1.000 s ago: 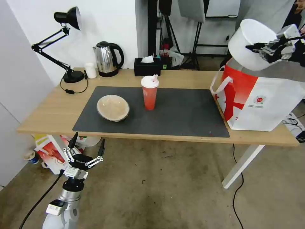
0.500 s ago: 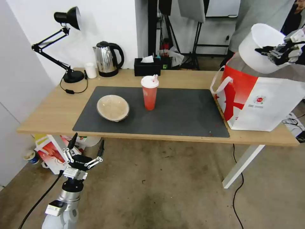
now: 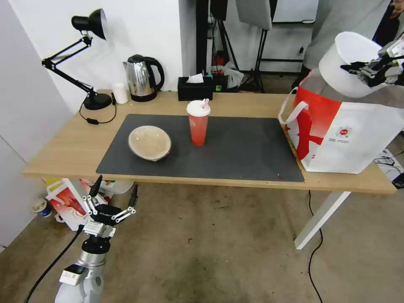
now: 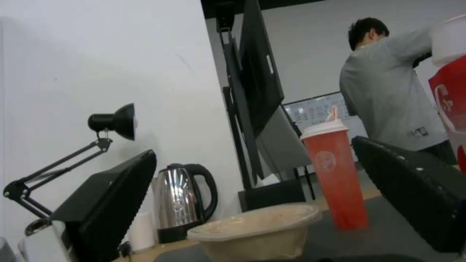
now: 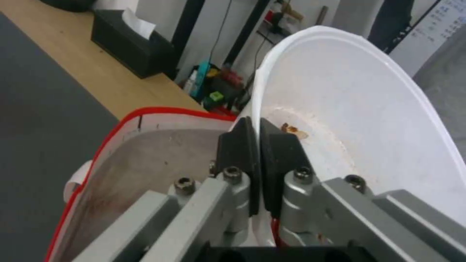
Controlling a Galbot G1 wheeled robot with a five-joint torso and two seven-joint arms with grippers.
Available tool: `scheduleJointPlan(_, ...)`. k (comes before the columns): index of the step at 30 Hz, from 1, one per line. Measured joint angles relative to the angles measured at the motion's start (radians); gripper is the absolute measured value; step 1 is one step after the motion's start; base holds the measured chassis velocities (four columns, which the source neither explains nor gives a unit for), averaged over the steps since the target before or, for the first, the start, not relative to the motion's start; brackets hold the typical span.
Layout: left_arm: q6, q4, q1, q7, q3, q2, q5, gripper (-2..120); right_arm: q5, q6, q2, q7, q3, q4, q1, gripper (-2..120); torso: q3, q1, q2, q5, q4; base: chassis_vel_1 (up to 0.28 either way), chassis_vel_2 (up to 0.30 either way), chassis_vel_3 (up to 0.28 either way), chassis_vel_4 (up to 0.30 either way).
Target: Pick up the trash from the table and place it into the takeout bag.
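**White bowl held above the takeout bag**

At the near left, below the surface's edge, the left pincer hangs parked with its fingers spread apart. On the dark mat, the shallow beige bowl sits left of the red drink cup, the two apart. At the right end stands the takeout bag. Above its open top, the right pincer is clamped on the rim of the tilted white plastic bowl, whose inner wall shows brownish-orange food scraps.
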Motion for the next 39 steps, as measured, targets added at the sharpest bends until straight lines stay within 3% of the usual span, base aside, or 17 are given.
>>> scheduleJointPlan(22, 0.002, 0.006, -0.009, 0.000, 0.001, 0.002, -0.002, 100, -0.007, -0.028, -0.001, 0.010, -0.004, 0.041, 0.003, 82, 0.000, 0.000, 0.000, 0.0001, 0.0001, 0.000, 0.000, 0.000, 0.000)
scheduleJointPlan(25, 0.002, 0.008, -0.010, 0.001, 0.002, 0.001, -0.002, 100, 0.048, -0.029, -0.005, 0.057, -0.003, 0.082, -0.008, 96, 0.000, 0.000, 0.000, 0.0000, -0.0001, 0.000, 0.000, 0.000, 0.000)
scheduleJointPlan(33, 0.003, 0.010, -0.010, 0.002, 0.001, 0.000, -0.005, 100, 0.177, -0.029, 0.008, 0.203, 0.021, 0.221, -0.022, 100, 0.000, 0.000, 0.000, -0.0001, 0.0001, 0.000, 0.000, 0.000, 0.000)
scheduleJointPlan(39, 0.004, 0.010, -0.006, 0.002, -0.005, -0.001, -0.011, 100, 0.247, 0.017, 0.060, 0.408, 0.039, 0.383, -0.041, 100, 0.000, 0.000, 0.000, -0.0002, 0.0002, 0.000, 0.000, 0.000, 0.000)
